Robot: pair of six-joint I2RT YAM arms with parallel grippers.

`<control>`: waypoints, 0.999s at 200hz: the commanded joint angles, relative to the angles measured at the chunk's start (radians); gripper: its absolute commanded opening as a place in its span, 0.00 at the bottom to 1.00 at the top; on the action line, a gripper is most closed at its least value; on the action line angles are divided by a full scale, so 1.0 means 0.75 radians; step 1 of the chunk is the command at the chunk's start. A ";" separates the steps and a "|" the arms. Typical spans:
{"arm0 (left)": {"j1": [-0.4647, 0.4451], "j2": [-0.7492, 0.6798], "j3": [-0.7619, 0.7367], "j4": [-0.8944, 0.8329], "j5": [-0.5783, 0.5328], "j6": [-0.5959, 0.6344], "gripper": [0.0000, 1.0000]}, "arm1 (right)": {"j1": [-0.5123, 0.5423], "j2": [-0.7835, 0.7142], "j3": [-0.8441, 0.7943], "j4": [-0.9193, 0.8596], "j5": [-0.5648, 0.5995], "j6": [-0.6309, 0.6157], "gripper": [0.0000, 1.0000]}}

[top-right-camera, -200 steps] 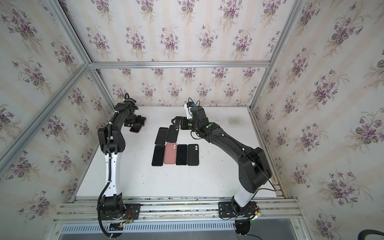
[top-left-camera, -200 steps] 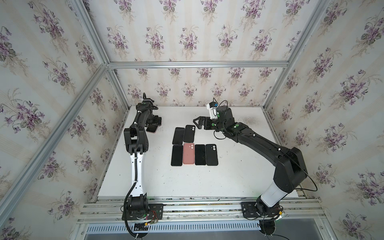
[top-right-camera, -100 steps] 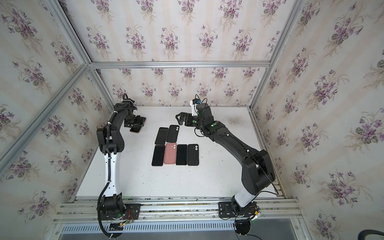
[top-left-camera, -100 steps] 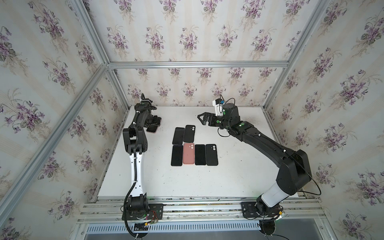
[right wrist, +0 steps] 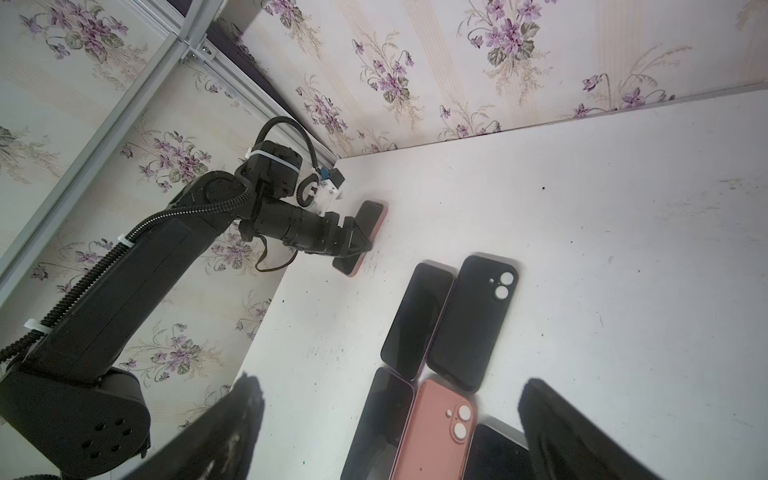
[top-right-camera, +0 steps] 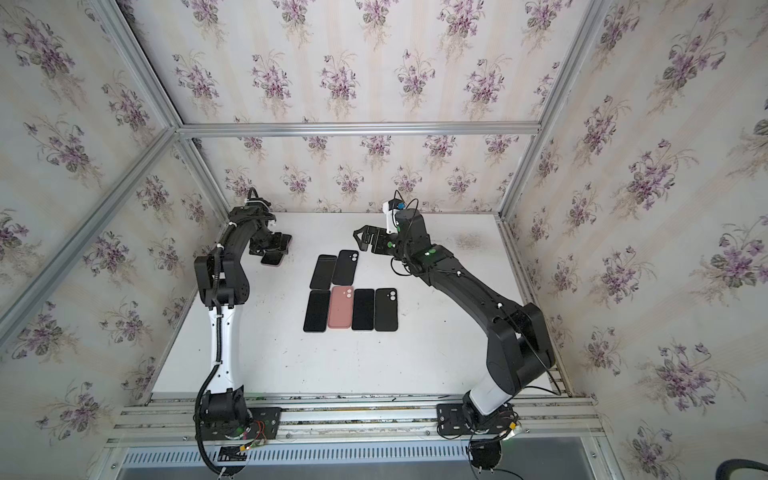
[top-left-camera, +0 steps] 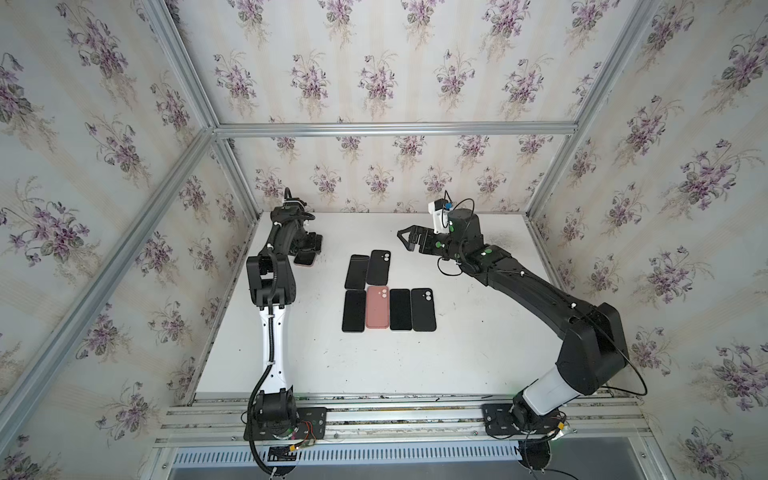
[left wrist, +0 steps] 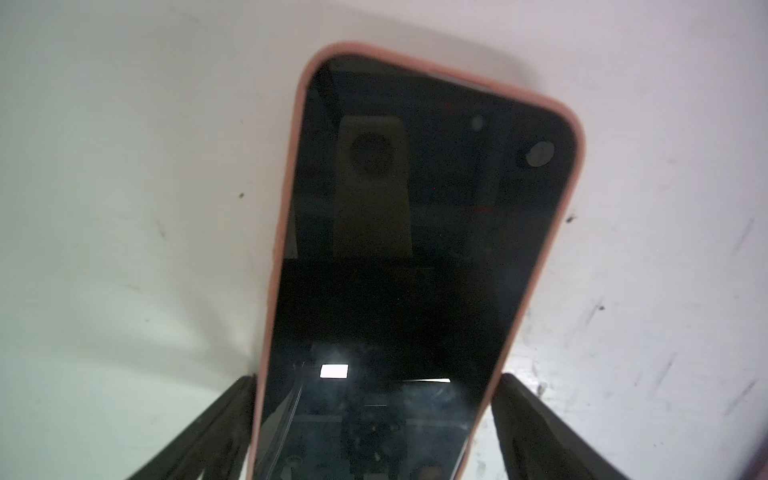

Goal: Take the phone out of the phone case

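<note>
Top views: phone (top-left-camera: 304, 259), cased, lies on bench (top-left-camera: 457, 357), well apart from phone cluster (top-left-camera: 388, 299), toward left arm. Left pincer (top-left-camera: 308, 250) hides most of it. Right pincer (top-left-camera: 409, 240) spread, empty, beyond cluster.
Left wrist: fingers (left wrist: 224, 419) flank pink phone case (left wrist: 286, 216); pinching or not, cannot tell. Clamp long edges squarely, leave a corner free for peeling. Near end cut off.
Right wrist: contact too small to judge.

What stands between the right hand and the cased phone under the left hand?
Nothing visible: bare table separates the right hand from that phone, which the left hand straddles; the laid-out items sit nearer the front.
</note>
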 commanded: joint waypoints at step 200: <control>0.005 -0.281 -0.386 0.108 0.460 -0.187 0.59 | 0.024 0.050 -0.128 0.227 -0.160 0.177 0.98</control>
